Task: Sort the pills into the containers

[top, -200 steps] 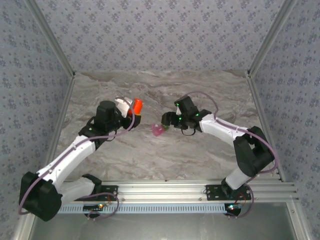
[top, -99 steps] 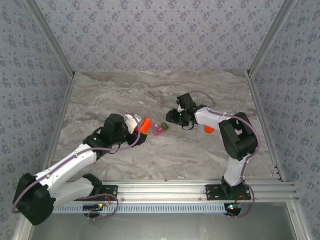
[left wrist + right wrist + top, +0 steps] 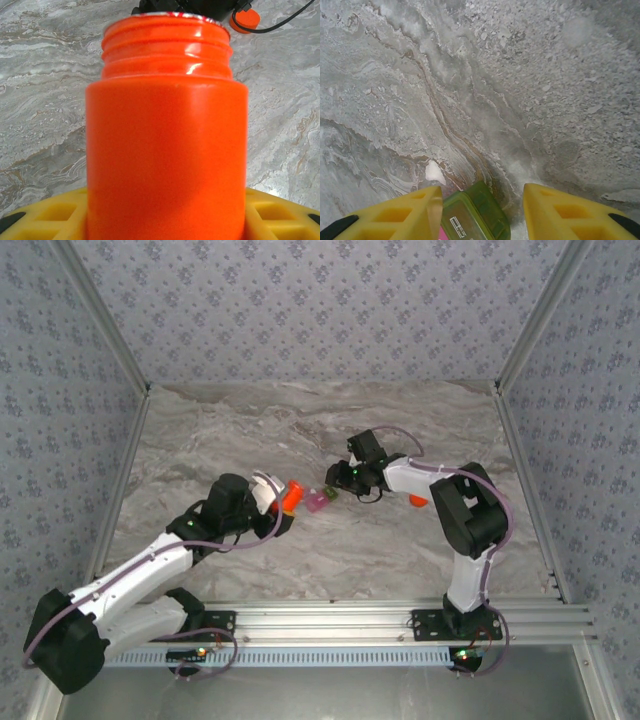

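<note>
My left gripper (image 3: 280, 502) is shut on the orange bottle (image 3: 291, 494), which lies tilted with its open mouth toward the containers (image 3: 318, 500). In the left wrist view the orange bottle (image 3: 167, 130) rises between my yellow fingers (image 3: 45, 215). The containers are a small pink and olive-green pair on the marble. My right gripper (image 3: 336, 480) straddles them from the right. In the right wrist view the green compartment (image 3: 476, 217) touches the left finger (image 3: 410, 215), with a gap to the right finger (image 3: 565, 215). The pills are hidden.
An orange cap (image 3: 418, 501) lies on the marble table (image 3: 330, 430) under my right forearm, and the cap (image 3: 246, 20) also shows behind the bottle. Patterned walls enclose the table at the back and sides. A metal rail (image 3: 340, 625) runs along the near edge.
My left arm carried the bottle right and nearer, up to the containers. My right arm folded inward, its jaws narrowed around the green compartment, and the cap came into sight.
</note>
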